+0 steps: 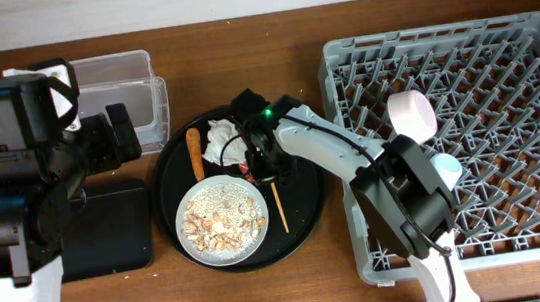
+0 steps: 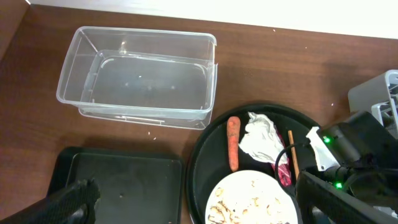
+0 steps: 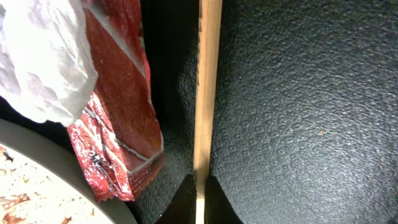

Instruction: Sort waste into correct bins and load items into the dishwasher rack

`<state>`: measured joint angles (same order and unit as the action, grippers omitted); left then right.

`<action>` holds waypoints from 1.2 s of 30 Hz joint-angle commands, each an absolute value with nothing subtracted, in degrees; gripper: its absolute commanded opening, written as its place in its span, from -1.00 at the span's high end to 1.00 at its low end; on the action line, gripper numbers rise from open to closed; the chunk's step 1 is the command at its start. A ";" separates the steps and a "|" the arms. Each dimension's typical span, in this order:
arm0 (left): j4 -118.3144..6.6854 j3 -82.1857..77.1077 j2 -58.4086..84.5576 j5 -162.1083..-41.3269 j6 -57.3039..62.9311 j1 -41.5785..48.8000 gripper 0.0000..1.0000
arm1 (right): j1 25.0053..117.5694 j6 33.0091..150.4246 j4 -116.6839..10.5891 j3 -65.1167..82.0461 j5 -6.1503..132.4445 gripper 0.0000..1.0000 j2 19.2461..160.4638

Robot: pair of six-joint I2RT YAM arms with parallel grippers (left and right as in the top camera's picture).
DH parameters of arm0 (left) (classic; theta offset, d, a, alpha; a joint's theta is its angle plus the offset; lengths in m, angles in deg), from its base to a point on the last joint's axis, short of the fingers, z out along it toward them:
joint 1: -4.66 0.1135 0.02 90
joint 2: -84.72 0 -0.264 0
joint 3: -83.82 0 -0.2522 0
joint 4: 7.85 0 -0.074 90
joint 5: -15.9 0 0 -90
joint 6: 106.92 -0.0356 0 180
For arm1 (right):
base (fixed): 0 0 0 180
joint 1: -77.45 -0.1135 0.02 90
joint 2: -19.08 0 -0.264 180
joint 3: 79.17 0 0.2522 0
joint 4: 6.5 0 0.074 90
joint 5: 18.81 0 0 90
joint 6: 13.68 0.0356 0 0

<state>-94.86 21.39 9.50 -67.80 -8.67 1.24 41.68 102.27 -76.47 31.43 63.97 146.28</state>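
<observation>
On the brown table (image 1: 239,44), right fingers (image 3: 180,202) pinched the chopstick (image 3: 208,93) partway along, shaft running from 12 o'clock toward 6; left fingers (image 2: 74,199) gaped empty.

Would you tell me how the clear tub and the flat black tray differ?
The tub is see-through with tall walls; the flat tray is opaque black and shallow. The tub sits farther from the robot than the flat tray. Both are rectangular, left of the round tray.
</observation>
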 commanded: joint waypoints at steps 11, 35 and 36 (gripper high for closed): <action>-94.82 21.39 9.44 -67.18 -7.95 1.35 -0.98 | 53.22 89.64 -85.23 33.33 60.64 0.61 125.51; -94.82 21.39 9.44 -67.18 -7.95 1.33 -0.98 | 44.81 97.16 -81.17 32.98 64.36 0.92 135.81; -94.82 21.39 9.44 -67.18 -7.95 1.33 -0.98 | 46.53 96.31 -81.14 33.04 64.64 0.91 131.59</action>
